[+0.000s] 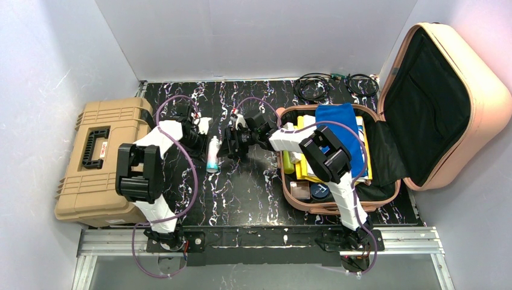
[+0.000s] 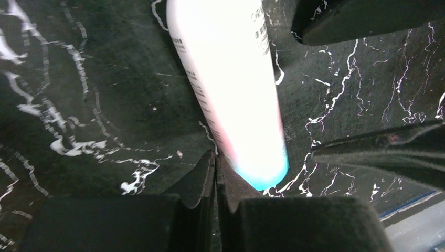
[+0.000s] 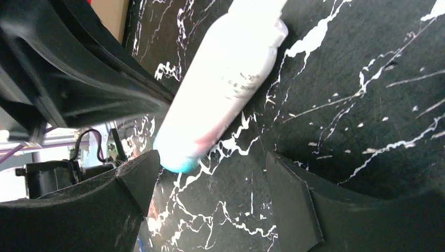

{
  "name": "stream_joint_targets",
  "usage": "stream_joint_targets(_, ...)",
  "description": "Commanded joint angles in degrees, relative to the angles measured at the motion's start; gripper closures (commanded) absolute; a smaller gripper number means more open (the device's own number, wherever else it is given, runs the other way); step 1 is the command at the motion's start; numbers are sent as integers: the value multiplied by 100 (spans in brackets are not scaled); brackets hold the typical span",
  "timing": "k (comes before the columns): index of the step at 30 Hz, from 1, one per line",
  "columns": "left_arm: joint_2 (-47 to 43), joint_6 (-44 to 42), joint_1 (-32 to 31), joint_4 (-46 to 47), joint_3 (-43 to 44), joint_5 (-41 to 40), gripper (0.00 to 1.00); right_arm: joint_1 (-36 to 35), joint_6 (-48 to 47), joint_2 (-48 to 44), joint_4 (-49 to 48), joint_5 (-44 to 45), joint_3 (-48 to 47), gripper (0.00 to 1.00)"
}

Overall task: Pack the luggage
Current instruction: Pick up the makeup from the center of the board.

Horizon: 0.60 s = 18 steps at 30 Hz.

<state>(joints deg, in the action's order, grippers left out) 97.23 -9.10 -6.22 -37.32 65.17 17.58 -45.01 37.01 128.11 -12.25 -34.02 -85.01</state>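
Open suitcase point(image 1: 486, 99) at table's point(image 1: 253, 187) right edge, well apart from both grippers.
Left gripper point(image 2: 215, 157) closed, empty, tips at bottle's point(image 2: 225, 68) teal end; right gripper point(image 3: 212, 163) open beside it.

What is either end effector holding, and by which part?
Nothing. The white bottle lies on the table; the left end effector is shut empty beside it, the right end effector open near its teal end.

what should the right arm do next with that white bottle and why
Probably shift the right fingers sideways to straddle the white bottle, then close. They stand open, but the bottle's teal end lies on the table beside one finger, not between them, outside the luggage.
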Motion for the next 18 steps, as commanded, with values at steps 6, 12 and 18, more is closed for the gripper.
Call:
stream_joint_targets(6, 285, 200, -192, 72, 154, 799, 97, -24, 302, 364, -304, 12, -384, 17)
stream_joint_targets(12, 330, 333, -222, 256, 144, 1082, 96, -47, 394, 480, -445, -46, -261, 19)
stream_joint_targets(18, 397, 401, -239, 269, 122, 1511, 93, -116, 870, 575, -1230, -371, 32, 24)
